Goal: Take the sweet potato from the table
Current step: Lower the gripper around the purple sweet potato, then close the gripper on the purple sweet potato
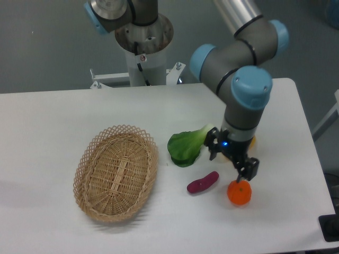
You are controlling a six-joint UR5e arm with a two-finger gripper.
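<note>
Your hand (pixel 232 160) is hovering spread at the sweet potato's (pixel 203 182) 2 o'clock — risking clipping the orange fruit (pixel 239 192) or bok choy (pixel 188 145) while descending.

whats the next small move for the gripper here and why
Probably shift the gripper a little toward the basket side and lower it, jaws open: the sweet potato lies untouched on the table, just off from the fingers, close beside the orange fruit.

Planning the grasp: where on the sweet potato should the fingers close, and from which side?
Grip the sweet potato at its middle, from straight above, fingers across its narrow width. It lies flat and slanted on the table, the orange close by its right end. The gripper hangs open nearby.
</note>
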